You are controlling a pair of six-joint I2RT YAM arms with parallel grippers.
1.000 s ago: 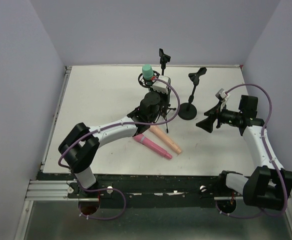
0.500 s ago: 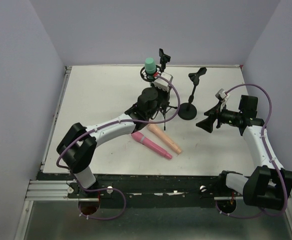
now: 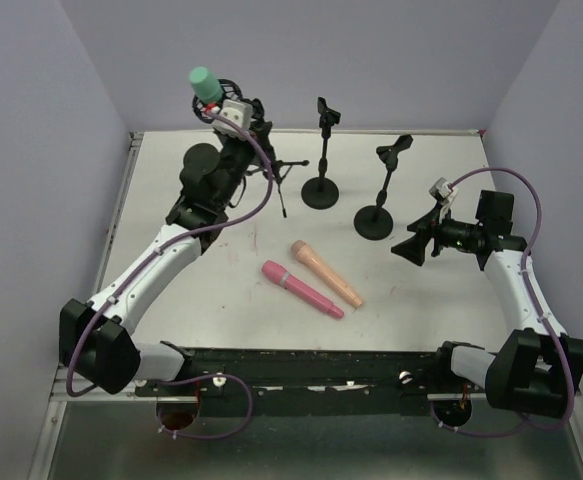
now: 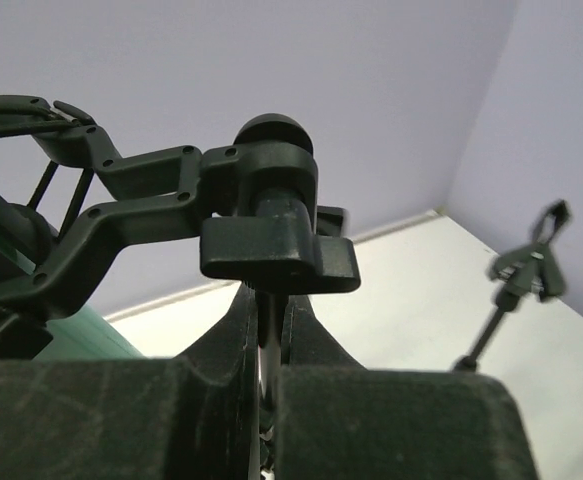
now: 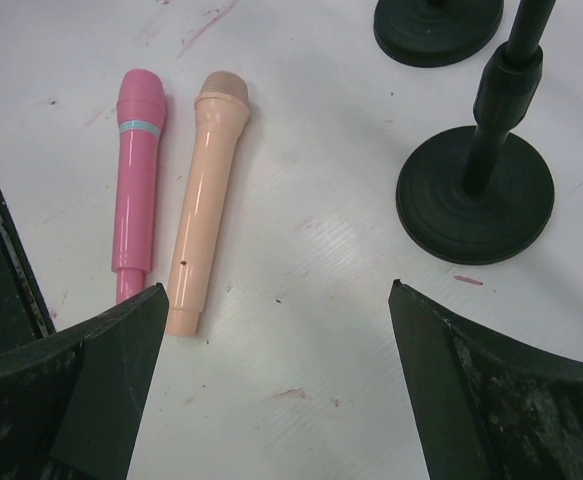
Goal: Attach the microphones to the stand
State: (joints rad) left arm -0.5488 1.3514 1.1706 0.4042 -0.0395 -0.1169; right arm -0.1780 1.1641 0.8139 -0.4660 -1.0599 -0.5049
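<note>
My left gripper (image 3: 252, 130) is shut on the pole of a black tripod stand (image 3: 277, 172) and holds it raised at the back left. The teal-green microphone (image 3: 205, 83) sits in that stand's mount. In the left wrist view my fingers (image 4: 221, 350) clamp the thin pole under a black knob (image 4: 277, 250), with the teal body (image 4: 83, 336) at the left. The pink microphone (image 3: 301, 289) and the peach microphone (image 3: 325, 273) lie side by side on the table. My right gripper (image 3: 412, 247) is open and empty; in its view (image 5: 276, 310) both microphones (image 5: 136, 180) (image 5: 207, 195) lie ahead to the left.
Two black stands with round bases (image 3: 321, 190) (image 3: 375, 222) stand at the back centre, each with an empty clip on top. The nearer base (image 5: 474, 195) is ahead right of my right gripper. Purple walls close the table on three sides.
My left arm has lifted the tripod stand with the teal-green microphone from the table's centre and swung it to the back left. The right arm has not moved.
</note>
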